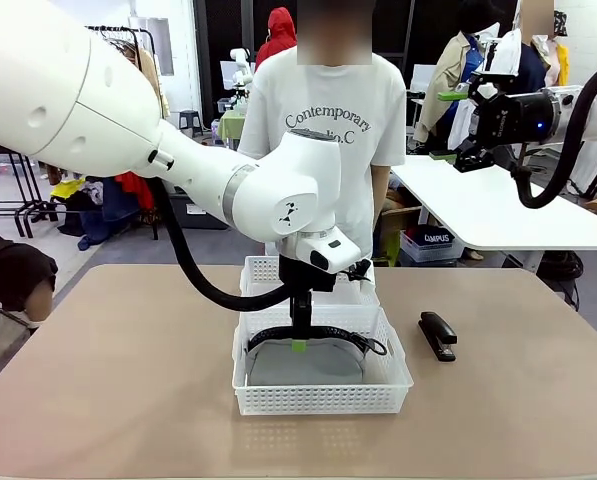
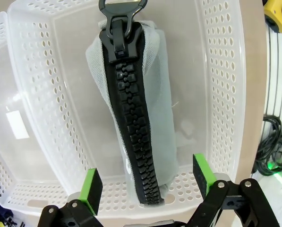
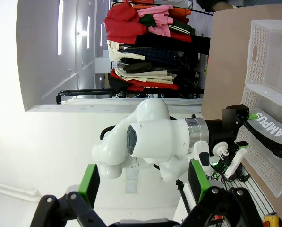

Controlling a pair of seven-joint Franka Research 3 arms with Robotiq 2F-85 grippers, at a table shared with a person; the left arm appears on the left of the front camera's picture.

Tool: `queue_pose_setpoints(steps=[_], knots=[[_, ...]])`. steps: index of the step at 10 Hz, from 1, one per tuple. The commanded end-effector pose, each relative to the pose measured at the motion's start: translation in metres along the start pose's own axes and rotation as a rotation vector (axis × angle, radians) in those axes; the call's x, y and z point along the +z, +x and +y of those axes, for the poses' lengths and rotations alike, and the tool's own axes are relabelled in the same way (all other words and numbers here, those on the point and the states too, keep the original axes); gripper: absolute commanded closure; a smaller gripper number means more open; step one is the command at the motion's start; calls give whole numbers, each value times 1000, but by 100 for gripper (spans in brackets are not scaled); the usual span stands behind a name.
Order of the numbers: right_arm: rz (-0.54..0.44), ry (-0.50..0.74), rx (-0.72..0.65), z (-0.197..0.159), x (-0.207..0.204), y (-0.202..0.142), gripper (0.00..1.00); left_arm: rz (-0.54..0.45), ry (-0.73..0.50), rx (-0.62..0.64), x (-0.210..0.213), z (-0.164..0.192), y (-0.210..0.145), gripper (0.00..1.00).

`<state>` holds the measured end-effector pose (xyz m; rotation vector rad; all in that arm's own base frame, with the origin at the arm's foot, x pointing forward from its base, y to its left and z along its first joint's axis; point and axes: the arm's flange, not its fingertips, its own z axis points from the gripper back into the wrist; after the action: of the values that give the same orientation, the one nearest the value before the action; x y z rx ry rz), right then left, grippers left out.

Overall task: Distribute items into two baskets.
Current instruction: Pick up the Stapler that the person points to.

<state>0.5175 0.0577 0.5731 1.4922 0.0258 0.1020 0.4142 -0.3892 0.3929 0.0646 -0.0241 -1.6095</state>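
Note:
The grey pouch (image 1: pixel 306 362) with its black zipper lies in the near white basket (image 1: pixel 323 398). My left gripper (image 1: pixel 298 338) hangs just above it, pointing down. In the left wrist view the pouch (image 2: pixel 152 127) rests on the floor of the near basket (image 2: pixel 218 94), and my left gripper (image 2: pixel 148 180) stands open astride its near end, green pads apart from the fabric. The black stapler (image 1: pixel 437 335) lies on the table right of that basket. The far basket (image 1: pixel 262 270) sits behind the near one. My right gripper (image 1: pixel 475 122) is raised at the upper right; in its wrist view, right gripper (image 3: pixel 143 182), it is open with nothing between its fingers.
A person in a white T-shirt (image 1: pixel 323 130) stands at the far edge of the tan table (image 1: pixel 108 370). A white table (image 1: pixel 498 205) stands behind on the right. The left arm's black cable (image 1: pixel 193 270) loops down beside the baskets.

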Motion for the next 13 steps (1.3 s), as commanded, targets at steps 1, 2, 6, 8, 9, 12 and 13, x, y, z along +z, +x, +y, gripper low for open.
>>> queue_pose_setpoints(steps=[1, 2, 6, 8, 9, 12, 13], knots=[[3, 2, 5, 2, 0, -1, 0, -4, 5, 3, 1, 0, -1, 0], [3, 2, 5, 2, 0, -1, 0, 0, 0, 0, 0, 0, 0, 0], [3, 2, 5, 2, 0, -1, 0, -99, -102, 171, 67, -3, -56, 0], [3, 2, 5, 2, 0, -1, 0, -188, -128, 306, 96, -12, -74, 0], [3, 2, 5, 2, 0, -1, 0, -216, -166, 392, 106, -12, -83, 0], [3, 2, 5, 2, 0, -1, 0, -282, -108, 533, 141, -18, -112, 0], [3, 2, 5, 2, 0, -1, 0, -297, -87, 565, 146, -21, -118, 0]])
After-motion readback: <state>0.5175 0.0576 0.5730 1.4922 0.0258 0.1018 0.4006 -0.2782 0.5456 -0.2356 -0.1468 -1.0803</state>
